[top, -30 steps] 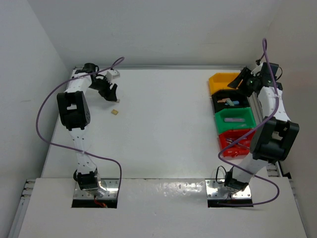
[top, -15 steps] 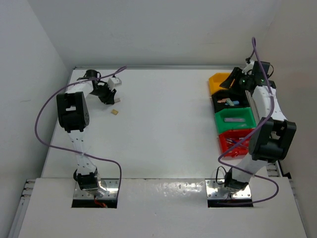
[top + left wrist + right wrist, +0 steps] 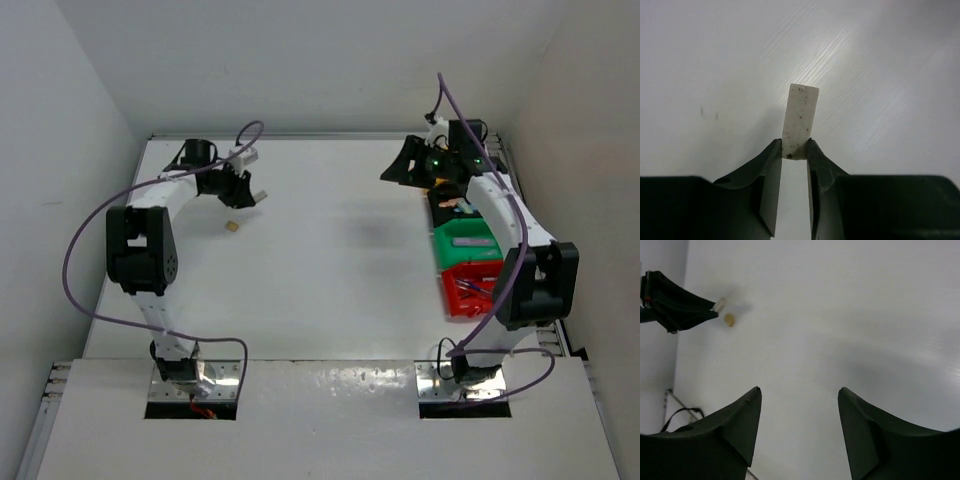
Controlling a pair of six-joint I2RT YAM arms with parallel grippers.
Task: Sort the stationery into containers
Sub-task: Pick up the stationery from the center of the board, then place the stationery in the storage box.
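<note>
stationery in play: a white, speckled rectangular eraser is pinched at its near end by the left pincer, whose two dark fingers are clenched on its sides. the eraser sticks out past the fingertips and hangs above the white worktop, over the far left part. from above, the left pincer shows the pale bar jutting out toward the right. a small tan stationery piece lies alone on the worktop just nearer than that pincer; the right wrist view shows the same tan piece beside the tip of the held eraser.

the right pincer is released, its fingers spread wide with nothing between them and only bare worktop below. from above it hovers at the far right, just left of the bins.

along the right edge stand a black plastic bin holding a few small pastel pieces, a green plastic bin with a pale bar in it, and a red plastic bin nearest. the right arm covers the farthest spot in that row.
</note>
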